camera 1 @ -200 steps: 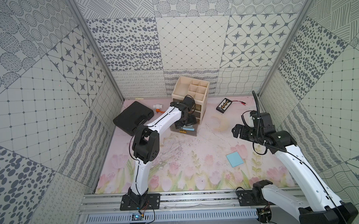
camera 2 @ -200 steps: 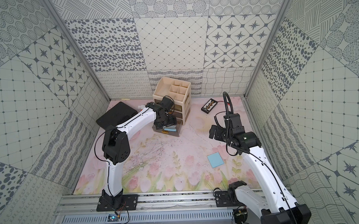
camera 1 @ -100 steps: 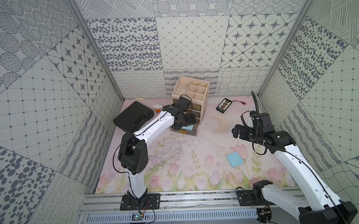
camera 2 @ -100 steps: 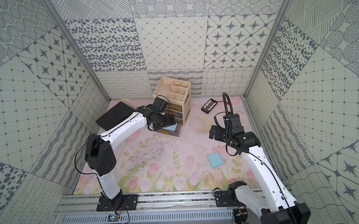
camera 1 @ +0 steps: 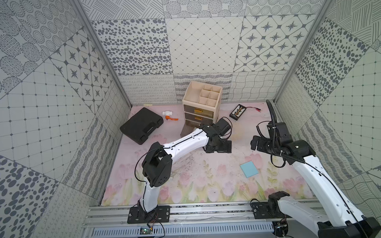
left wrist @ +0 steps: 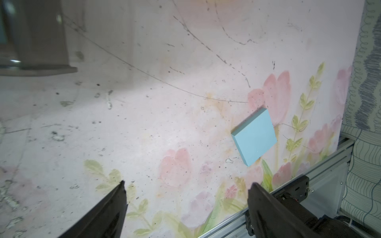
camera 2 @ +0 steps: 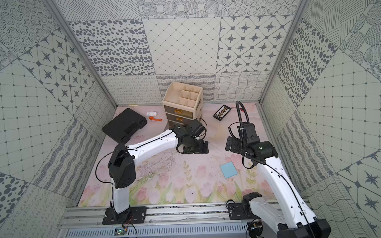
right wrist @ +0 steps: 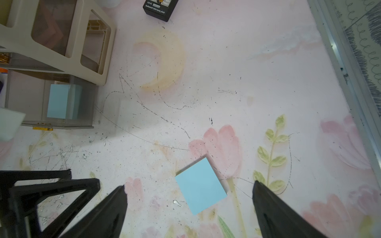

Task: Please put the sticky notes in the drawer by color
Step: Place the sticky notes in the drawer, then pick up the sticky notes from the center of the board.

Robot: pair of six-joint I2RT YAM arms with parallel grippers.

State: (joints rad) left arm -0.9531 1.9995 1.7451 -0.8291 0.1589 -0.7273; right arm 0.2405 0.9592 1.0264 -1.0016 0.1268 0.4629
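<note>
1 blue pad of sticky notes (right wrist: 61, 101) now lies in the open bottom drawer (right wrist: 26, 99) by the back edge of the desk (camera 1: 209, 184); left arm (camera 1: 186, 143) has swung off it toward mid-desk, left jaws apart and empty. 1 more blue pad (camera 1: 249, 169) sits loose near the right edge, right jaws spread wide close by, likely the next pick
</note>
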